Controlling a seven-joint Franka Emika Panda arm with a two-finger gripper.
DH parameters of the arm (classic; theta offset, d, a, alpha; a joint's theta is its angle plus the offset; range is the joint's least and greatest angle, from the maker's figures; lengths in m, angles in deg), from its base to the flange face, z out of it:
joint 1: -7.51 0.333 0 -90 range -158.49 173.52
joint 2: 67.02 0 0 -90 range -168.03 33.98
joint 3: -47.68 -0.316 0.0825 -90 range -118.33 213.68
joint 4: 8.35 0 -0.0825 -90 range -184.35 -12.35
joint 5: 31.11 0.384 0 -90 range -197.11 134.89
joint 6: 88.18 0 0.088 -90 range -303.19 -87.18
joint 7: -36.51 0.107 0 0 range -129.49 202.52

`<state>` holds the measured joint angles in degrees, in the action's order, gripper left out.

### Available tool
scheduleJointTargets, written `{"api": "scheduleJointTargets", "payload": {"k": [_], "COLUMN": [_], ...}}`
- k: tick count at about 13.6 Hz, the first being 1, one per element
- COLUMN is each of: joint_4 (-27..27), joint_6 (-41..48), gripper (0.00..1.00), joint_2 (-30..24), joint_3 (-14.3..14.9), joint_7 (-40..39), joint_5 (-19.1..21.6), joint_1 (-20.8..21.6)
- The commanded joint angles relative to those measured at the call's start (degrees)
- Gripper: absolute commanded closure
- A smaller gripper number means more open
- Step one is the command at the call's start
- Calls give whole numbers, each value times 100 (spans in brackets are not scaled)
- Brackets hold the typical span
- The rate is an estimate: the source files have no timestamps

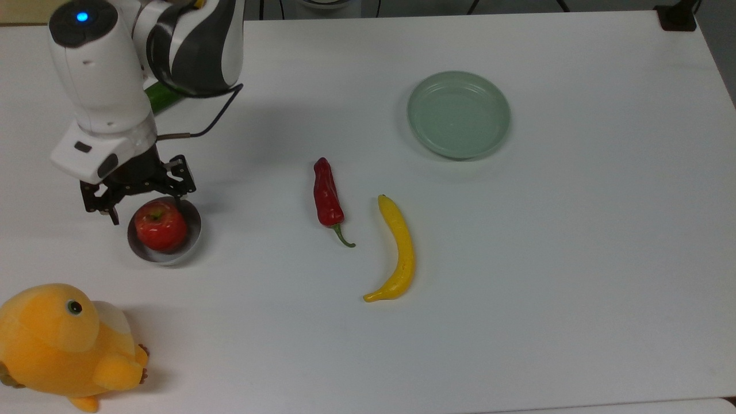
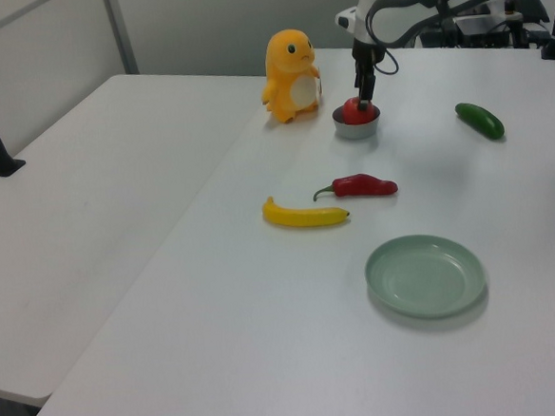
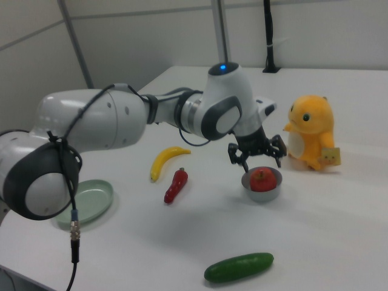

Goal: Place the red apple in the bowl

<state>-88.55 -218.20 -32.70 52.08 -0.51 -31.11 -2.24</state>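
Note:
The red apple rests inside the small grey bowl on the top view's left side of the white table. My gripper hangs just above the apple, open, its black fingers spread to either side and clear of the fruit. Nothing is held between them.
A red chili pepper and a yellow banana lie mid-table. The pale green plate is at the top view's upper right. An orange plush toy sits near the bowl. A green cucumber lies behind the arm.

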Motion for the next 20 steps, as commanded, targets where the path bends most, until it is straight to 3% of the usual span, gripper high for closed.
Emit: {"api": "scheduleJointTargets", "payload": {"k": [1,6,10,15,20], "joint_4": [-715,-663,-707,-1145,-1375], "joint_6": [420,2504,3594,4081,3440], "gripper": [0,0,0,0,0], "joint_2": [-1258,-2790,-3519,-3749,-3732], "joint_3": [-10,-19,-28,-36,-28], "joint_7": [466,2266,4673,4714,3335], "joint_5": [-1,70,79,61,61], "joint_1": [53,263,1105,1994,1943]}}
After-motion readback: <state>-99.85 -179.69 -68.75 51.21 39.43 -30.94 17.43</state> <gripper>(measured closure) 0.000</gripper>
